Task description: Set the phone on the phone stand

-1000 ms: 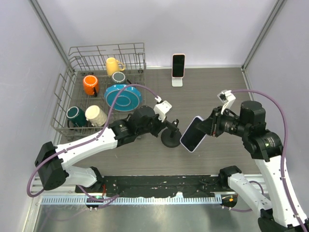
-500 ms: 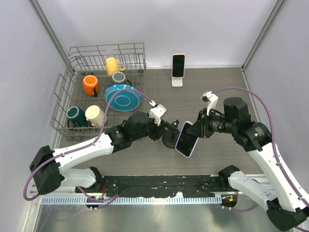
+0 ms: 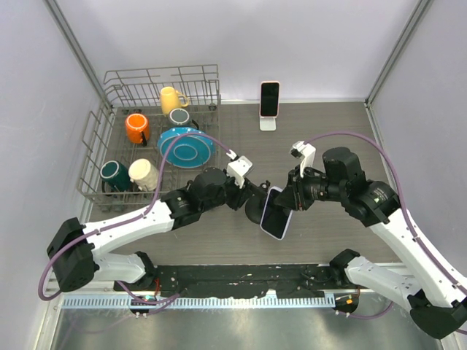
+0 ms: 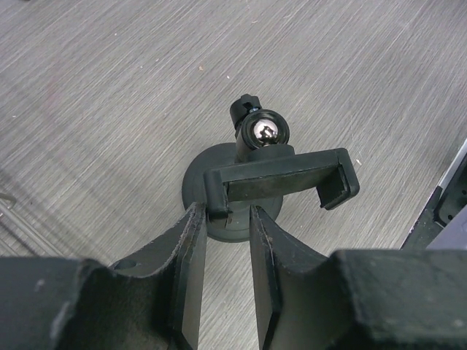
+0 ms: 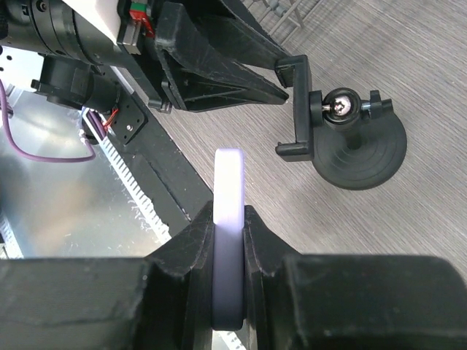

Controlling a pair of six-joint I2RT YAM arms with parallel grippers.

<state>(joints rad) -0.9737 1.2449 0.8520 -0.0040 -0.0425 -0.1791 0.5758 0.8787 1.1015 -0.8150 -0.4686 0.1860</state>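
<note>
Bright, even light; soft faint shadows; a glint on the phone stand [image 4: 277,175]; wrist-view foregrounds blurred.

No legible txt, labels, brands or nos. on anything in view.

A lab test cell (plain white walls [image 3: 292,44], aluminium frame posts [image 3: 74,44]).

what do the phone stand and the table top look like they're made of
The phone stand is matte black, likely plastic, judging by its dull even sheen. Its ball joint looks like polished metal, showing bright reflections. The table has a grey wood-grain surface, probably laminate, given the fine streaked pattern.
</note>
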